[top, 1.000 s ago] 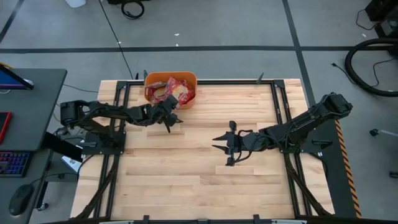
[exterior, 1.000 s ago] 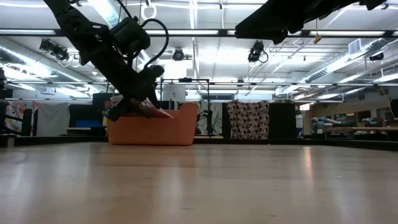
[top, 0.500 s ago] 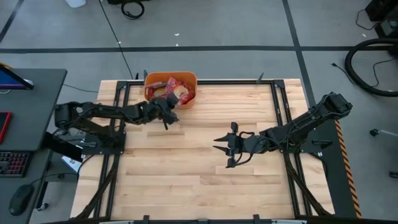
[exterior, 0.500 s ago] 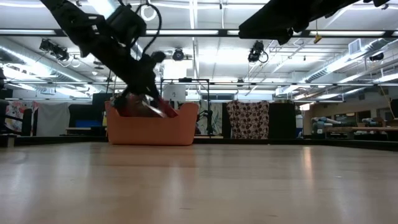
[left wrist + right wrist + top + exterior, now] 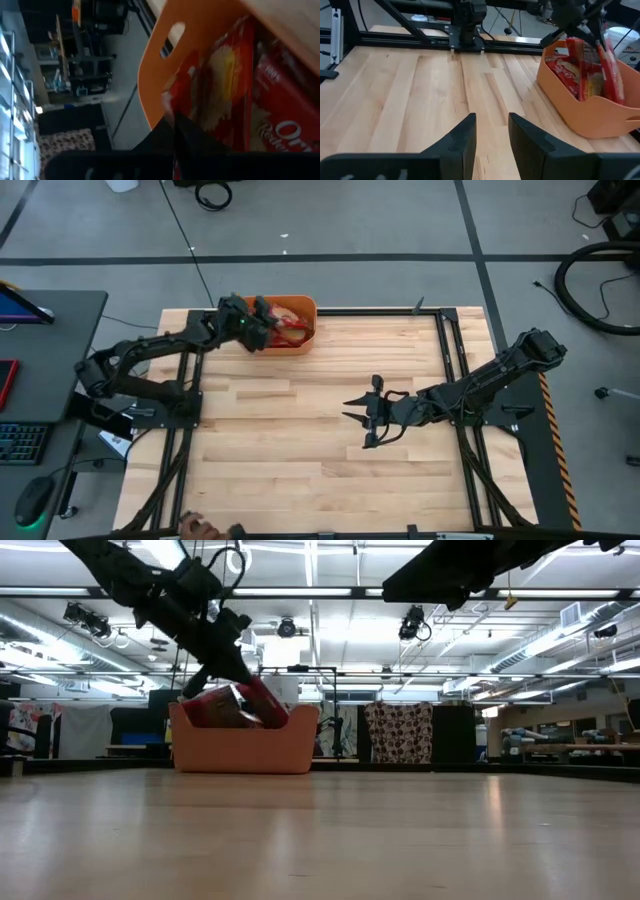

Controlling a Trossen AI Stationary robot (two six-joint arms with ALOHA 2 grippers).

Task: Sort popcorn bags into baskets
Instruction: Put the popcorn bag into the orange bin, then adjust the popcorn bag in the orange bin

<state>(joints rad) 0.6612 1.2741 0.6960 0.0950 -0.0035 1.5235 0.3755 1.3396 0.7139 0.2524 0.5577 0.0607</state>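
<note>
Popcorn bags (image 5: pixel 287 328) fill the orange basket (image 5: pixel 298 347) at about 12 o'clock on the table (image 5: pixel 320 460), hard against the far rail. Several red packets stand on edge inside, some leaning over the rim. From table level one bag (image 5: pixel 250 700) sits tilted, half above the basket wall, with the left gripper (image 5: pixel 262 320) right on top of it. The left wrist camera shows a dark finger laid against a red packet, so I'd judge the jaws are pinching that bag, though the actual contact is mostly hidden.

The step in hand looks like the drop into the basket. To do it well, the left arm should carry the bag fully past the near wall before letting go, since the basket is already crowded and a bag released on the rim could slide back out onto the table. Lowering it flat onto the pile would be better than leaving it standing. Then the jaws should part cleanly and lift straight up, so they don't drag a neighbouring packet out.

The right gripper (image 5: pixel 365 417) hangs over the middle of the table, around 3 o'clock from centre, jaws spread and holding nothing.
</note>
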